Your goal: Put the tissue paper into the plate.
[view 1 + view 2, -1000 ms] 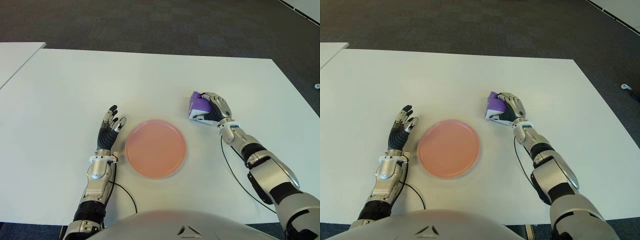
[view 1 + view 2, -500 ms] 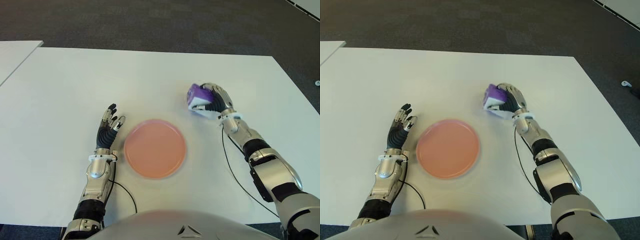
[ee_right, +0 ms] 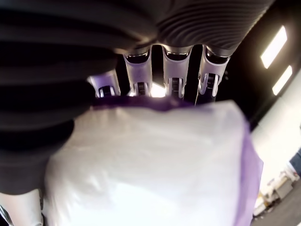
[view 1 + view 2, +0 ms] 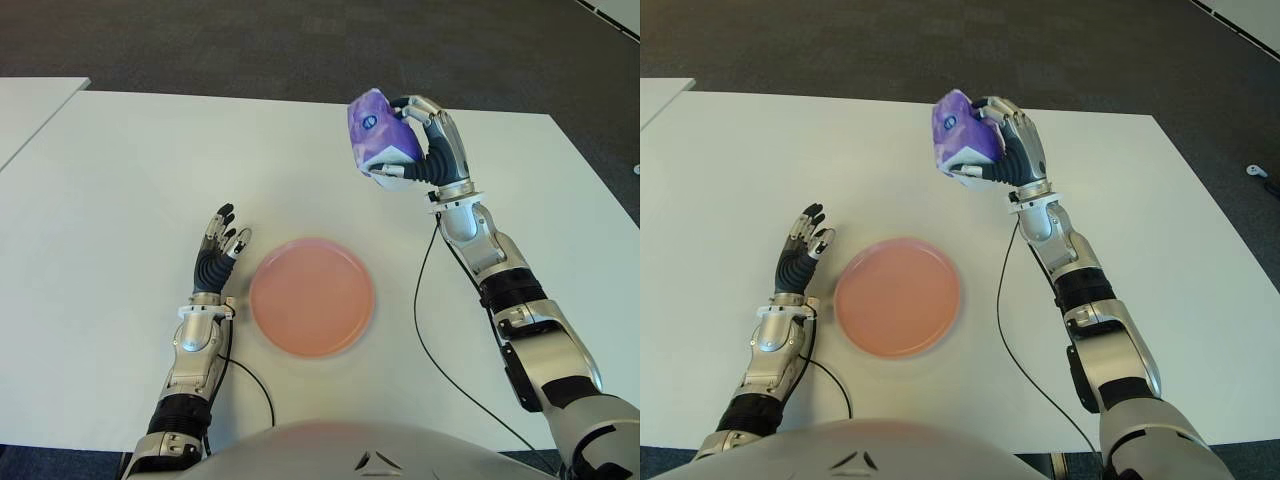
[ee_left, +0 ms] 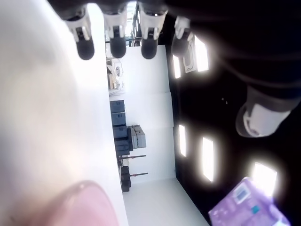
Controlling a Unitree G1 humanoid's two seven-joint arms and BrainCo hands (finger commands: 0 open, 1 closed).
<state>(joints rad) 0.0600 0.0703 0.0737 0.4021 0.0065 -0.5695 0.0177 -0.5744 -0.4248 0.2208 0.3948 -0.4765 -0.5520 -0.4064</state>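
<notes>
The purple tissue pack (image 4: 382, 138) is up in the air, clasped by the curled fingers of the right hand (image 4: 428, 150), beyond and to the right of the pink plate (image 4: 311, 296) on the white table (image 4: 120, 180). The soft, slick wrapper could slip or crumple, and a release short of the plate would drop it beside the rim. The left hand (image 4: 218, 252) shows just left of the plate, fingers spread and holding nothing.
</notes>
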